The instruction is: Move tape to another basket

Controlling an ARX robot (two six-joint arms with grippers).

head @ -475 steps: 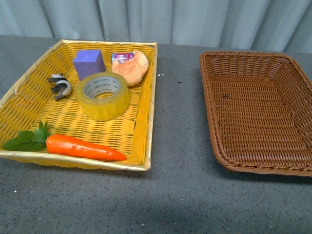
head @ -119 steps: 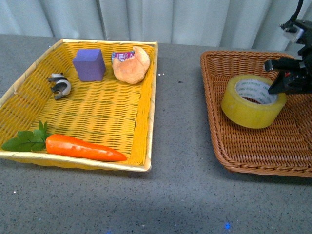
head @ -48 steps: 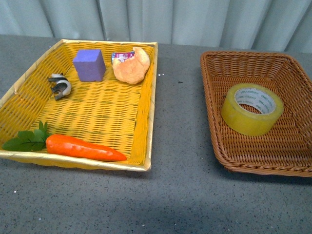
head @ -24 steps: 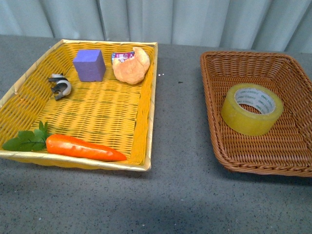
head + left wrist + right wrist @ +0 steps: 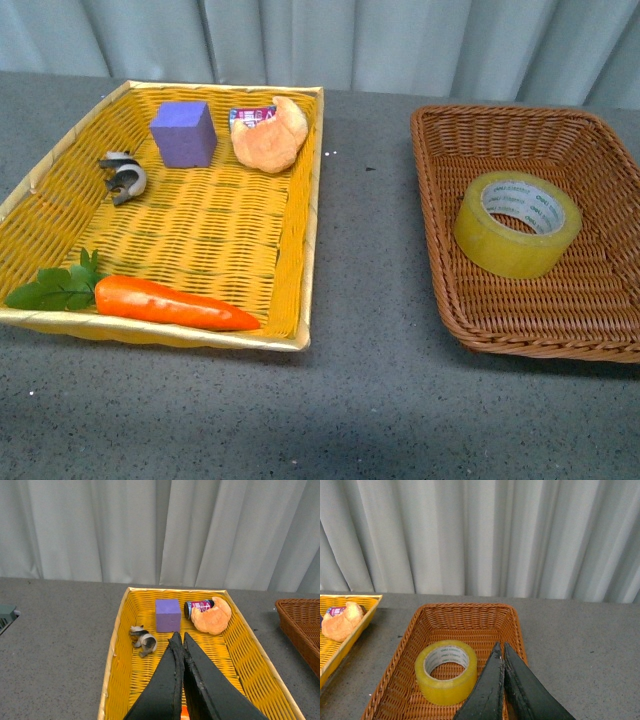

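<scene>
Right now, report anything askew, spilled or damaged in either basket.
Nothing stands out. The tape lies flat and intact in the brown basket, and the yellow basket is tidy, with nothing spilled.

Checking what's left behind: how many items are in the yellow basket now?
5: the purple cube and croissant at the back, a small can behind the croissant, a grey metal piece at left, the carrot in front.
</scene>
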